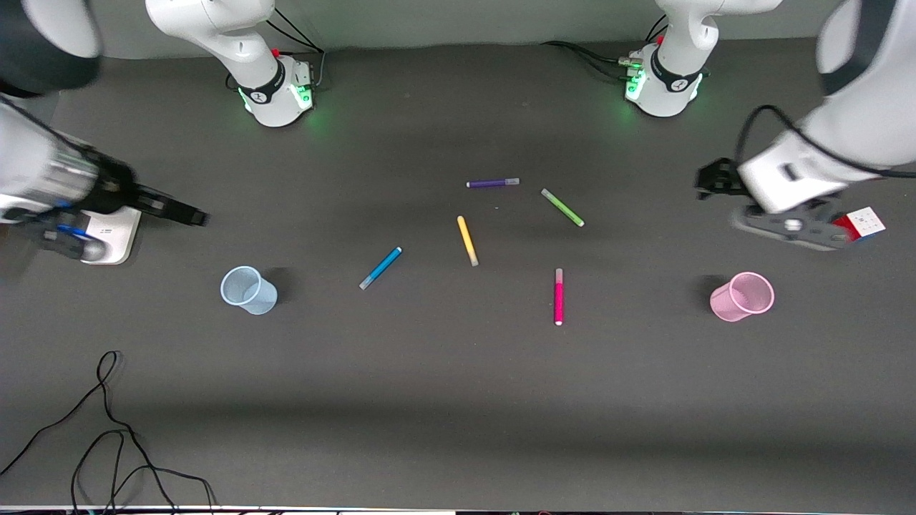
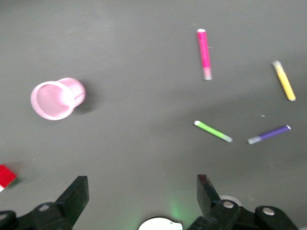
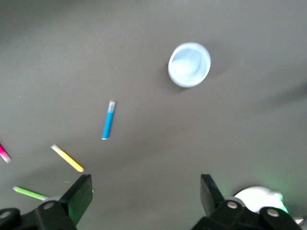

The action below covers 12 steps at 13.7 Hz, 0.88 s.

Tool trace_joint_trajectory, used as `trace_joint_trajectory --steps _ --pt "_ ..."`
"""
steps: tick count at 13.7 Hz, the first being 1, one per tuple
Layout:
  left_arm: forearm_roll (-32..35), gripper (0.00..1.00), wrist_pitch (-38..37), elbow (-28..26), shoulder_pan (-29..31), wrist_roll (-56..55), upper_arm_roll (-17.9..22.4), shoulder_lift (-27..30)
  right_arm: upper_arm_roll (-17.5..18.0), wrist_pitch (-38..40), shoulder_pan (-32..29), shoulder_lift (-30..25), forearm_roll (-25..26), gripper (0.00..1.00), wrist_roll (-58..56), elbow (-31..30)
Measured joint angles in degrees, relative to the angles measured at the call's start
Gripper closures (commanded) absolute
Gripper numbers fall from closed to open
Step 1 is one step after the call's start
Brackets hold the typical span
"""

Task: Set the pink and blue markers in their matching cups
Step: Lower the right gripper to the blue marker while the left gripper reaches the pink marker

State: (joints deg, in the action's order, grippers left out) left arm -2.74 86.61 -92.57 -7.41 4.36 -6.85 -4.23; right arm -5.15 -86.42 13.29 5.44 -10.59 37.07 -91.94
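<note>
Pink cup [image 1: 743, 296], blue cup [image 1: 247, 290]: both upright, markerless

The left gripper [image 2: 140, 194], jaws spread wide, hangs over the table's left-arm end, just beside a multicoloured puzzle cube [image 1: 864, 223]. The pale pink ribbed plastic cup [image 1: 743, 296] stands nearest it, closer to the front camera. The hot pink felt-tip marker [image 1: 559, 296] lies toward the table's middle. The right gripper [image 3: 146, 194], also spread, hangs over the right-arm end; the pale blue ribbed plastic cup [image 1: 247, 290] stands nearest it, the sky blue felt-tip marker [image 1: 381, 268] farther toward the middle.
</note>
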Motion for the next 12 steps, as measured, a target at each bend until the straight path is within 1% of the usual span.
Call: trace_joint_trajectory --steps 3,6,7,9,12 --pt "-0.5 0.00 5.0 -0.2 -5.9 -8.8 -0.8 -3.2 0.4 -3.6 5.8 5.9 -3.2 0.00 14.0 0.8" --pt "-0.5 0.01 12.0 -1.3 -12.1 -19.0 -1.0 -6.7 0.5 -6.6 9.7 10.6 -3.7 0.00 19.3 -0.5" --pt "-0.4 0.01 13.9 -1.8 -13.6 -21.0 -1.0 -7.8 0.5 -8.9 10.3 11.9 -3.8 0.00 20.8 -1.7" --pt "-0.4 0.01 16.5 -2.8 -15.2 -22.7 -1.0 -9.6 0.4 -14.7 10.4 14.7 -4.1 0.00 24.4 -4.2" --pt "-0.2 0.01 20.2 -5.1 -15.2 -22.8 -0.4 -10.7 0.4 -24.1 11.3 20.0 -4.8 0.00 25.6 -8.1"
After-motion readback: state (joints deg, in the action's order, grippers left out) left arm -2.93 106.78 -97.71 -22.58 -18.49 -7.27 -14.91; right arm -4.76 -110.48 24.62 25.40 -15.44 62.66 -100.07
